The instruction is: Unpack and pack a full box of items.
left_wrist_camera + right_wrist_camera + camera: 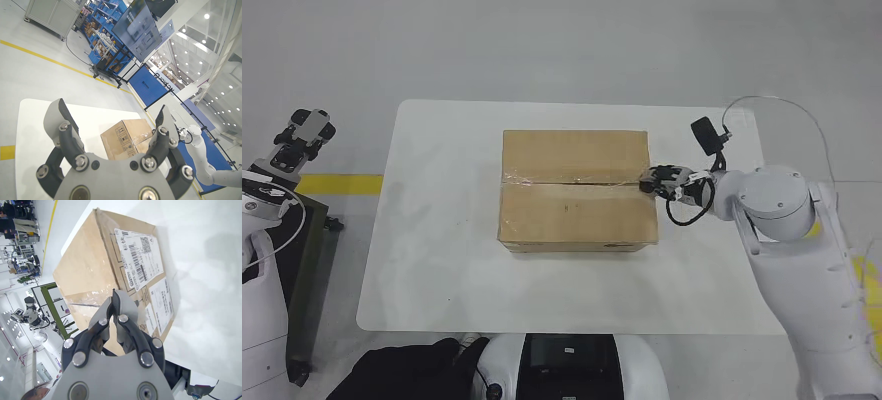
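Here's the white table (pixel 442 260), a broad top with rounded corners, its long sides running left to right. One thing sits on it: the box (pixel 577 190), brown cardboard, resting flat around the middle and a touch nearer the far edge than the near one. Top flaps are down and meet along a left-to-right seam, and clear tape (pixel 572 182) runs wrinkled and shiny along that seam. On the box's right end face there are white printed labels (pixel 140 256), stuck flat. On the left end, black handling symbols (pixel 122 139) are printed on the cardboard. Bare white tabletop shows on all four sides of the box.
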`<state>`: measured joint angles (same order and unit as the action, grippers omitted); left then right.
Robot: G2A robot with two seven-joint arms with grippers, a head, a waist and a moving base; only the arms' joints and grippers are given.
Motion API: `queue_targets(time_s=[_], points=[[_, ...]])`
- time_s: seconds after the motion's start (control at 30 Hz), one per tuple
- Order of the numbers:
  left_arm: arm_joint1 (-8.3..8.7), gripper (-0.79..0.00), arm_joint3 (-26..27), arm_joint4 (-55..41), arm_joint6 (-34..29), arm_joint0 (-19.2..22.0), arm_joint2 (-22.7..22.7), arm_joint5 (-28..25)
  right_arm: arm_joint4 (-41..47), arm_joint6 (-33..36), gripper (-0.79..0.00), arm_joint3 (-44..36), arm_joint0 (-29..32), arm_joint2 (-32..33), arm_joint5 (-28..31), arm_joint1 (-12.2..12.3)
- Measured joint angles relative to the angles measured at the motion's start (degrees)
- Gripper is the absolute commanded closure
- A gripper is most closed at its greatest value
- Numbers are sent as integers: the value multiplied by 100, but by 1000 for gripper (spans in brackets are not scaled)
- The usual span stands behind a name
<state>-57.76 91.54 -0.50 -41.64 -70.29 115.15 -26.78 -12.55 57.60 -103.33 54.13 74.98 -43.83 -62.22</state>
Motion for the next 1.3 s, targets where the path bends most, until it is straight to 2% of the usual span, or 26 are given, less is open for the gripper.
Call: queue_targets(time_s=[0.17,0.33,0.6,0.8,1.3], points=[[0,-785,0,0,0,0,0,0,129,-34,0,-102,277,311,68,66],[0,-785,0,0,0,0,0,0,407,-343,0,-288,511,640,306,93],[0,-785,0,0,0,0,0,0,407,-591,0,-551,782,915,197,154],[0,-785,0,0,0,0,0,0,365,-649,0,-507,873,880,88,187],[0,-785,0,0,0,0,0,0,842,-961,0,-23,568,334,618,128]])
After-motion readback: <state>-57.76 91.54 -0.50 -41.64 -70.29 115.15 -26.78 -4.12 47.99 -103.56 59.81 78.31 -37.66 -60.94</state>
